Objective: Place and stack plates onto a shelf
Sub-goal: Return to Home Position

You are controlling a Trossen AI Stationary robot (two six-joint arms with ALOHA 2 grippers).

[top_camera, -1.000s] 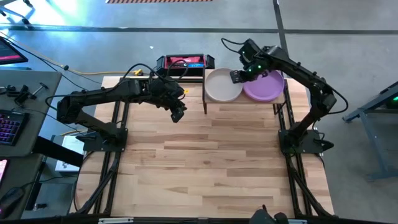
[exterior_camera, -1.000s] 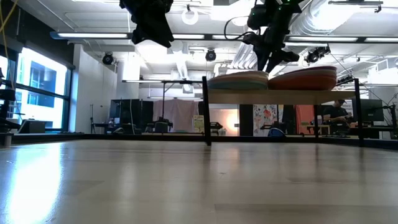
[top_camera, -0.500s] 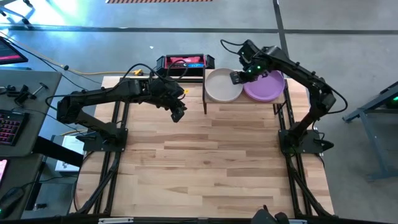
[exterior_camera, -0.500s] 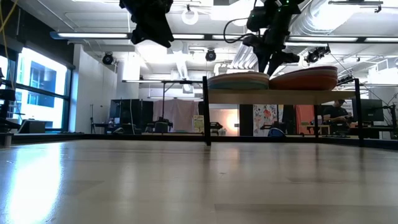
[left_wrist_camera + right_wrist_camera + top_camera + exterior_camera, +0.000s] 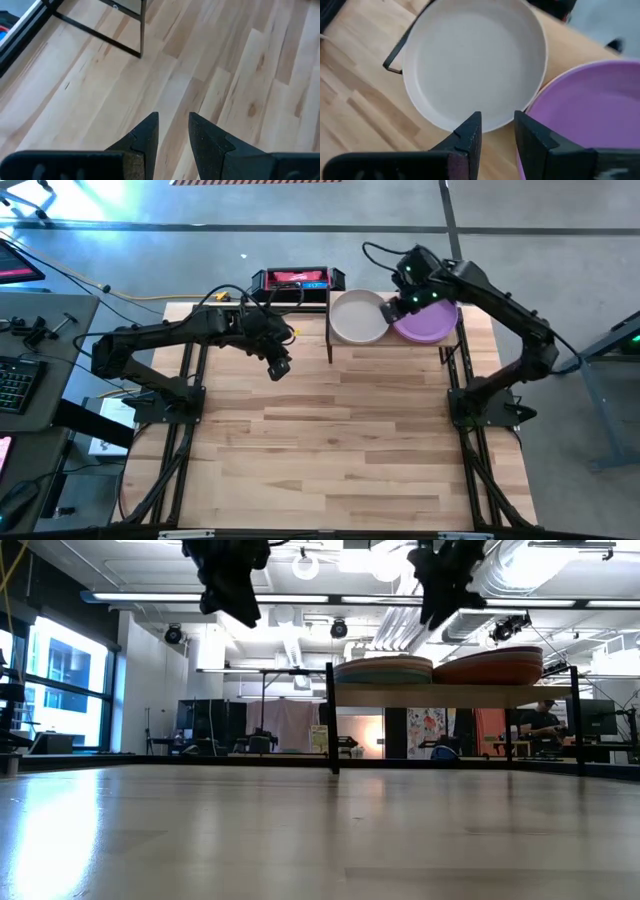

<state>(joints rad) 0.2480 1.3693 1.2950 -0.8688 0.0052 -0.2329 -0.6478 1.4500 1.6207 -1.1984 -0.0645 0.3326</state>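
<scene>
High view finds the light-wood shelf on black legs (image 5: 392, 344), far right, carrying two stacks topped by a pale round plate (image 5: 355, 318) and a purple round plate (image 5: 428, 323) (none lies on the wooden tabletop (image 5: 340, 440)), so stacking appears done, with the right gripper (image 5: 390, 308) above the shelf and the left gripper (image 5: 279, 366) to its left, both slightly parted and empty.

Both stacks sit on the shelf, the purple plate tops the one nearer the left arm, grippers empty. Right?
No. The high view shows the purple plate topping the stack nearer the right arm; a pale plate tops the other. The rest holds.
</scene>
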